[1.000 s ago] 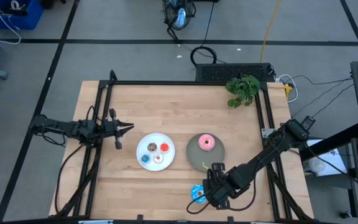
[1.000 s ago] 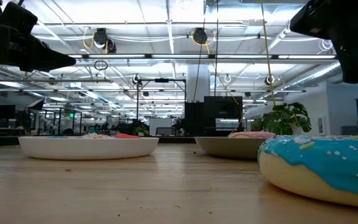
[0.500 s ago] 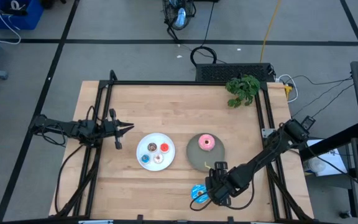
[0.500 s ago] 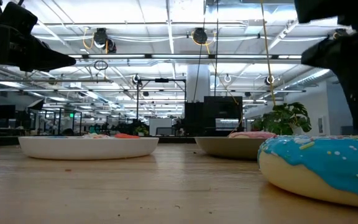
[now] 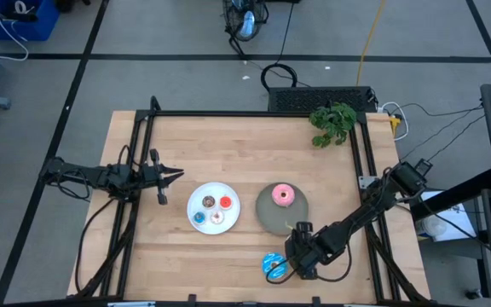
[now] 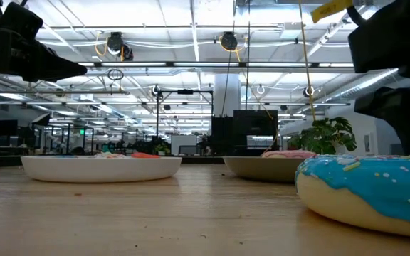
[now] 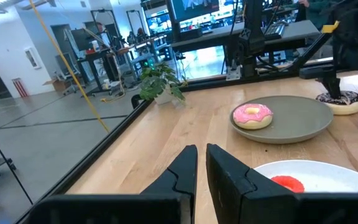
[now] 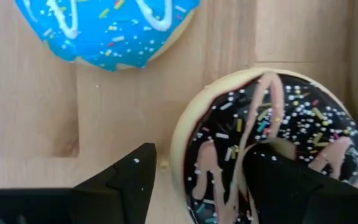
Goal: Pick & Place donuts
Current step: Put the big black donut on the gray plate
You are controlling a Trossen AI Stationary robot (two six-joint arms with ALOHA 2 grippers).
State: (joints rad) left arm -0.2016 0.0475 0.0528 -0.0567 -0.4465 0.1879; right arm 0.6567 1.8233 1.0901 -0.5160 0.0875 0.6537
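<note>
Finds the right gripper point(image 5: 301, 256) down low at the near right part of the table point(image 5: 228, 145), just near of the grey plate point(image 5: 267, 217). Spreads wide there: one finger point(image 8: 132, 177) just outside the rim of the chocolate sprinkled donut point(image 8: 229, 143), the other over the ring's middle, so that one side of the ring lies between them. Cannot tell whether either finger touches it. Grips nothing as far as can be seen.

Places that chocolate donut flat on the wood, just beside the grey plate's near edge. Places the blue sprinkled donut point(image 5: 272, 265) flat on the wood too, just left of the chocolate one, close but apart from it, at the table's near edge.

Shows the pink donut point(image 5: 284, 195) lying on the grey plate, toward its far side.

Puts the white plate point(image 5: 205, 194) left of the grey one, with four tiny donuts on it: brown point(image 5: 208, 203) and red point(image 5: 226, 203) on the far side, blue point(image 5: 199, 217) and cream point(image 5: 216, 217) on the near side.

Keeps the left gripper point(image 5: 177, 176) above the table at the left, well apart from the white plate, pointing right, fingers drawn almost together on nothing.

Leaves a small potted plant point(image 5: 332, 119) at the far right corner.
</note>
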